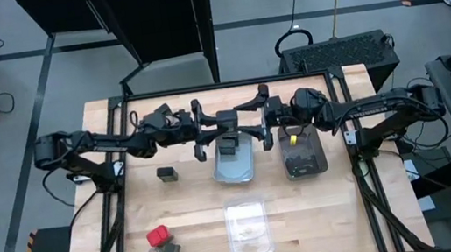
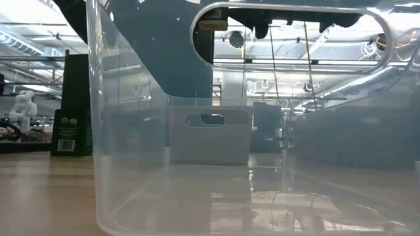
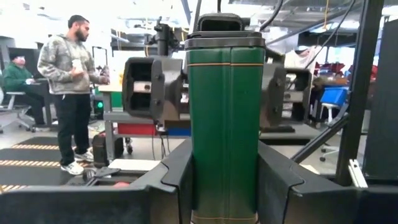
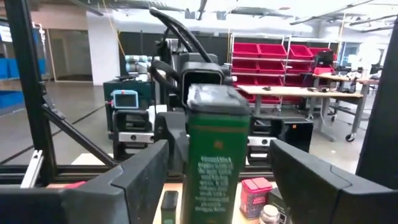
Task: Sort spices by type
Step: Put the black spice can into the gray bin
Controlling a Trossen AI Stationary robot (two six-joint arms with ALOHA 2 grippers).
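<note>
Left gripper (image 1: 209, 137) pinches a green tin (image 3: 225, 118) above the middle tray (image 1: 236, 170), right gripper (image 1: 254, 128) spread beside it; hand it over in the air, release only once the right has closed on it.

Near the middle of your overhead frame sits a clear tray (image 1: 234, 167), with a dark smoky tray (image 1: 304, 161) just to its right. A second clear tray (image 1: 248, 228) lies at lower centre on the wooden table (image 1: 193, 210). In the left wrist view's left part, a person (image 3: 69, 93) stands on the floor.
</note>
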